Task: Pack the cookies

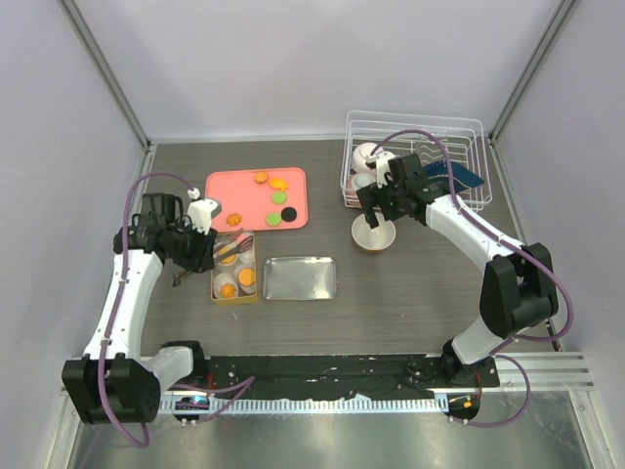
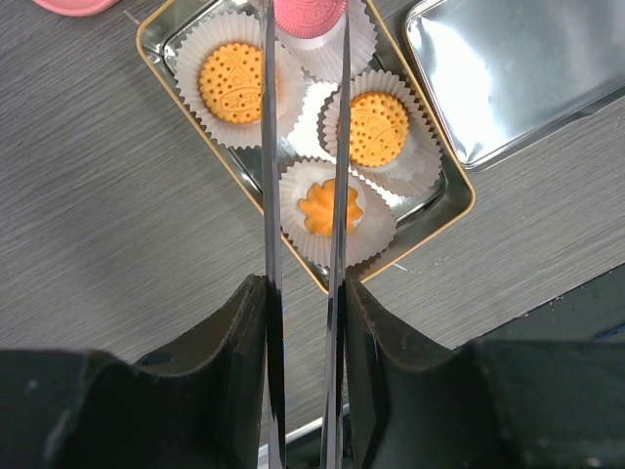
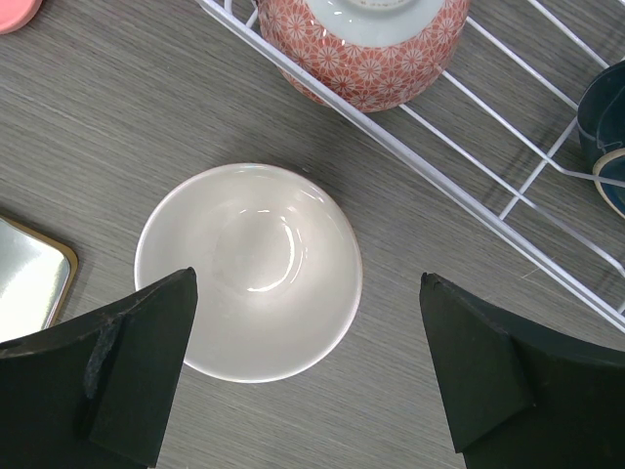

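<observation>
Left end effector (image 2: 305,288) clamped on tweezers (image 2: 270,147) pinching pink cookie (image 2: 311,15) over tin (image 2: 471,195); risks slipping, missing paper cup (image 2: 361,39). Right end effector (image 3: 308,283) wide.

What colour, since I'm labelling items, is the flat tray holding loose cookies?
Pink; the flat rectangular tray shows best in the top external view.

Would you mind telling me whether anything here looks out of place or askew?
Nothing looks spilled or damaged. The paper cups crowd and overlap in the tin, and a white bowl stands alone on the table outside the dish rack, beneath the open right pincer.
</observation>
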### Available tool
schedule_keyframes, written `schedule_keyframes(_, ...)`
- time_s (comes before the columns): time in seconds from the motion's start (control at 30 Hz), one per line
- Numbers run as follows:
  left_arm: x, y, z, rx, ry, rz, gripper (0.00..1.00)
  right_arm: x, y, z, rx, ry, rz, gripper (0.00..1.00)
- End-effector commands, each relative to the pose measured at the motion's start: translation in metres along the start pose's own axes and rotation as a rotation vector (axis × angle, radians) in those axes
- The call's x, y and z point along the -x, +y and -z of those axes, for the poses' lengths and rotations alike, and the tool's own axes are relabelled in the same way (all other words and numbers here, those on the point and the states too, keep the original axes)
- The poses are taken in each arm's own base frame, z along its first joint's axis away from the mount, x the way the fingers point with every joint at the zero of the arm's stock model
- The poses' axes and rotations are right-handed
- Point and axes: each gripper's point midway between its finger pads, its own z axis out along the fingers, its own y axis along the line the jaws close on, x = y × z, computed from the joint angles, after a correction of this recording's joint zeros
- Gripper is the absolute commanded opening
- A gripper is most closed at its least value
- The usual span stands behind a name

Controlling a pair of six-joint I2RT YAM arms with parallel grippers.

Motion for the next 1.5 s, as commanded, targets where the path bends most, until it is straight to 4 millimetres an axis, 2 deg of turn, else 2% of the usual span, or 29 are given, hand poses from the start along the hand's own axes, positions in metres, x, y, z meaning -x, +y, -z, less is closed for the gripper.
schedule_keyframes(0.0, 0.010, 0.000, -0.003, -0.014, -0.045, -0.006, 0.30, 0.021, -0.001, 0.006, -0.003, -0.049, 0.015, 1.00)
schedule_keyframes(0.33, 0.006, -0.001, -0.009, -0.024, -0.037, -0.008, 0.38, 0.021, -0.001, 0.007, -0.005, -0.048, 0.016, 1.00)
schedule_keyframes(0.77, 0.010, -0.001, -0.005, -0.021, -0.059, -0.014, 0.47, 0.020, -0.003, 0.006, -0.010, -0.045, 0.015, 1.00)
schedule_keyframes(1.07, 0.019, -0.001, -0.001, -0.020, -0.085, -0.013, 0.48, 0.022, -0.003, 0.008, -0.013, -0.050, 0.018, 1.00)
schedule_keyframes(1.47, 0.018, -0.003, -0.004, -0.035, -0.075, -0.012, 0.49, 0.020, -0.003, 0.007, -0.012, -0.046, 0.018, 1.00)
